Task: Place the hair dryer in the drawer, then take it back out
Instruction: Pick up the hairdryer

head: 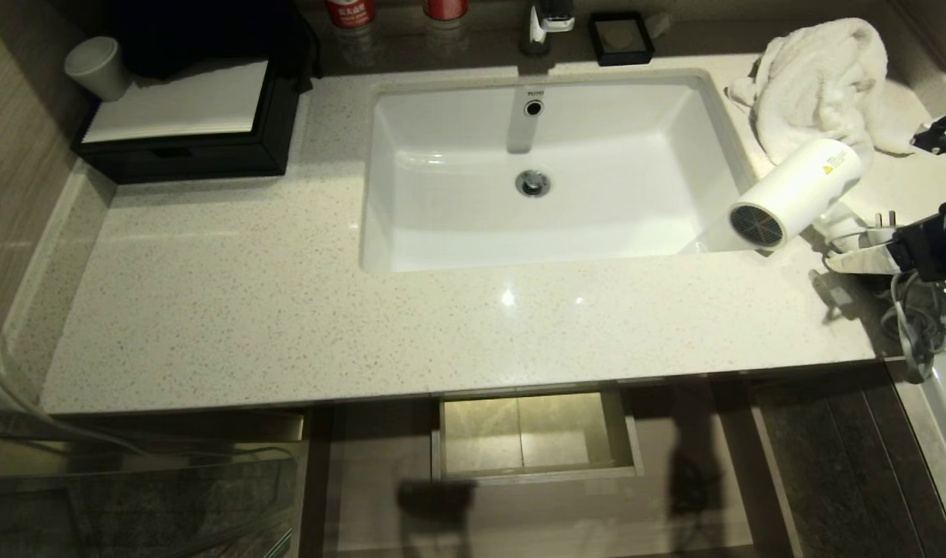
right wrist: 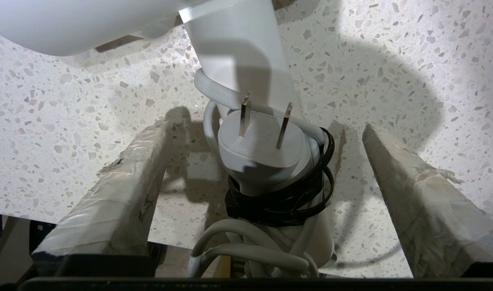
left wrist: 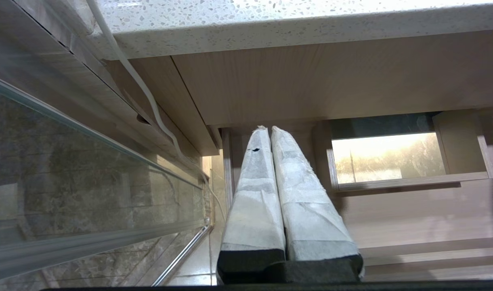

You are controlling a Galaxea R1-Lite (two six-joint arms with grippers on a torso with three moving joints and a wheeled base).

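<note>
The white hair dryer (head: 798,190) lies on the speckled counter at the sink's right rim, its mesh grille facing the front edge. Its handle (right wrist: 238,52) points toward my right gripper (head: 923,194), which is open. In the right wrist view the right gripper (right wrist: 266,129) straddles the handle end and the grey plug (right wrist: 262,149) without touching either. The coiled cord (head: 918,318) hangs over the counter edge. The wood-grain drawer (head: 380,496) stands pulled out below the counter with nothing visible in it. The left gripper (left wrist: 269,128) is shut on nothing, low beside the drawer (left wrist: 412,214).
A white towel (head: 821,77) is heaped behind the dryer. The sink (head: 674,139) fills the counter's middle, with the faucet (head: 546,19) behind it. At the back left are a black tray box (head: 186,147) and a cup (head: 97,66). A glass panel (head: 132,496) stands low on the left.
</note>
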